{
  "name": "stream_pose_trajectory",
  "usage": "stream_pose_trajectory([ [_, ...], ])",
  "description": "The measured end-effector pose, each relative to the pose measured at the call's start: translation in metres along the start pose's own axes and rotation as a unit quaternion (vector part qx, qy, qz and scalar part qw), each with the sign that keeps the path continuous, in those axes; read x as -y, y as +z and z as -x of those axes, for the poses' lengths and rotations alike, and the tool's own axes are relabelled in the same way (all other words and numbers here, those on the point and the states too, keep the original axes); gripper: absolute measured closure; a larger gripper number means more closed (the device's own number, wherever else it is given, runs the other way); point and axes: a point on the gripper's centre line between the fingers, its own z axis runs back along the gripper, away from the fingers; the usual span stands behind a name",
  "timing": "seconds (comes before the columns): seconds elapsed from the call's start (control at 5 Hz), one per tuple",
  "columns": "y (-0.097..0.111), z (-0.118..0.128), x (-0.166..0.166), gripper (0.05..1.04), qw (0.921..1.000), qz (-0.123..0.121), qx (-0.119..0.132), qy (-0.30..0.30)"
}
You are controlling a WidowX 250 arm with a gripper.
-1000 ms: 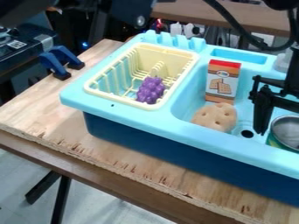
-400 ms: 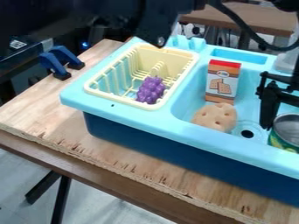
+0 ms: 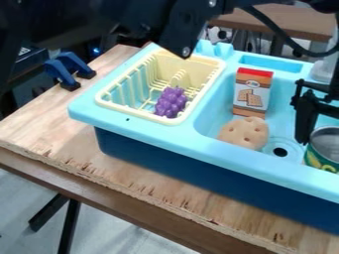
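Shifting toward the view's right edge, the gripper (image 3: 307, 139) is beside the can (image 3: 323, 149), whose label shows more than before, so handling the can is probably underway. Whether it grasps the can, I cannot tell. The can is in the sink (image 3: 218, 152), on a wooden table (image 3: 99, 168) above pale floor (image 3: 99, 233).

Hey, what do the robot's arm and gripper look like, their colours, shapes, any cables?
The arm is black, with thick, smooth-looking links and a small silvery round bolt head at the lower corner of one. A loose black cable droops in a curve at the upper right. The gripper is black too, slim and angular, with thin bars.
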Motion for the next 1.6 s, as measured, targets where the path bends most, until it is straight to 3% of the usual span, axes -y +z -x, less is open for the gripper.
stream_pose_trajectory([
  [0.2, 0.005, -0.008, -0.006, 0.16, 0.9998, -0.006, 0.016, -0.009],
  [0.6, 0.014, -0.025, -0.02, 0.173, 0.9975, -0.051, 0.031, -0.037],
  [1.0, 0.019, -0.05, -0.045, 0.083, 0.9952, -0.018, 0.088, -0.038],
  [1.6, 0.023, -0.069, -0.048, 0.084, 0.9931, -0.011, 0.106, -0.047],
])
